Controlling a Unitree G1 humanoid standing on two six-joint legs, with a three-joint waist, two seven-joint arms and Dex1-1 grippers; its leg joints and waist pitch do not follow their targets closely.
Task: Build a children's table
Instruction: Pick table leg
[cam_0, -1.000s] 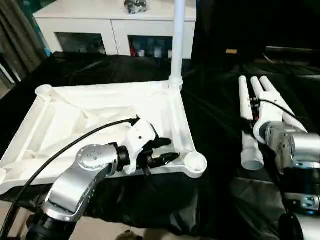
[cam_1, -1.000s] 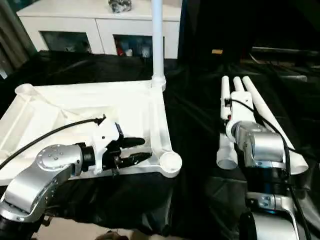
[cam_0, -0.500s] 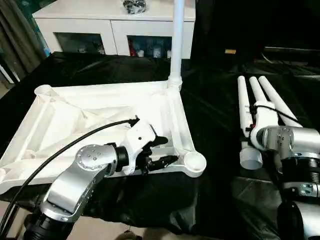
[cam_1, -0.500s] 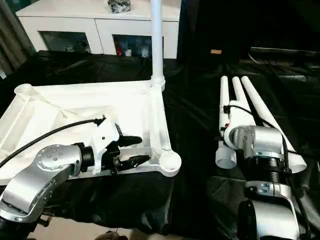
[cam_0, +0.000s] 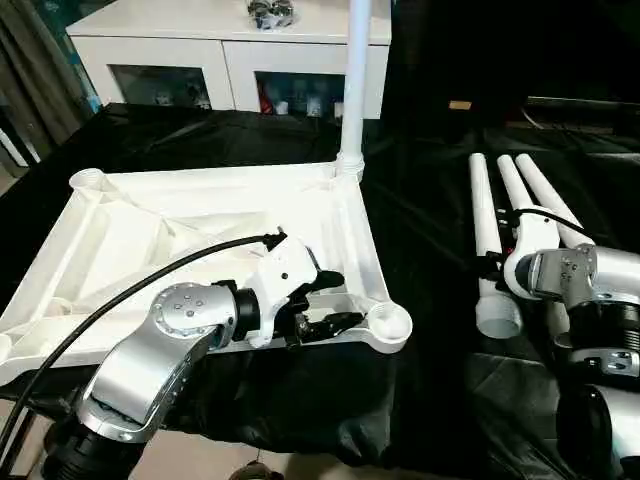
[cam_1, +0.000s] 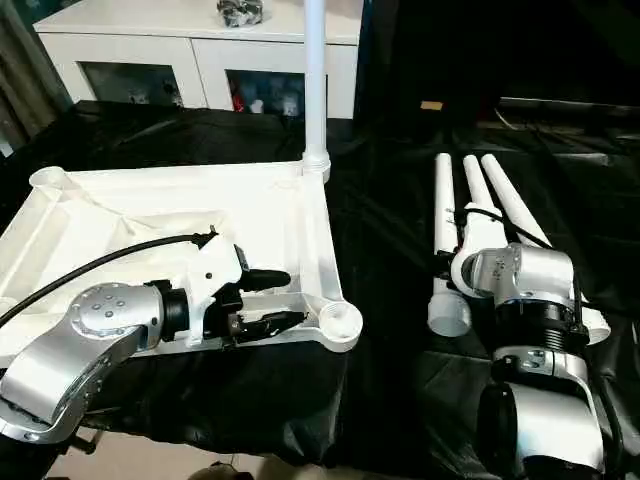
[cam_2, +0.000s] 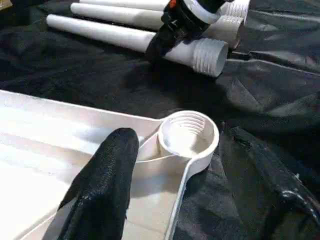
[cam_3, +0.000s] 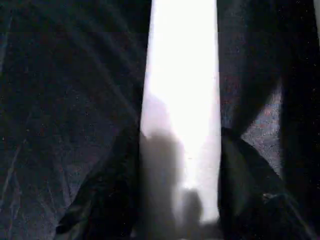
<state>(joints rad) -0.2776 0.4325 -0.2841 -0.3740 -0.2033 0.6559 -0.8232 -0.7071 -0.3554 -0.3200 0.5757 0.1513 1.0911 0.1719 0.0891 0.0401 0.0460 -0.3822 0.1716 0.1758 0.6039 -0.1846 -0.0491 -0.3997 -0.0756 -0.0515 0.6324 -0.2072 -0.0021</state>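
the left gripper (cam_0: 322, 303) has its jaws parted astride the tabletop (cam_0: 150, 240) near rim, beside the empty corner socket (cam_0: 391, 323). the right gripper (cam_2: 167, 35) straddles the nearest lying leg (cam_1: 443, 235); grip uncertain. the leg's long axis runs away from the robot.

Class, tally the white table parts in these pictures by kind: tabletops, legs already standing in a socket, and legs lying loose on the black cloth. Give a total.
Tabletop: 1
Standing leg: 1
Loose legs: 3
Total: 5
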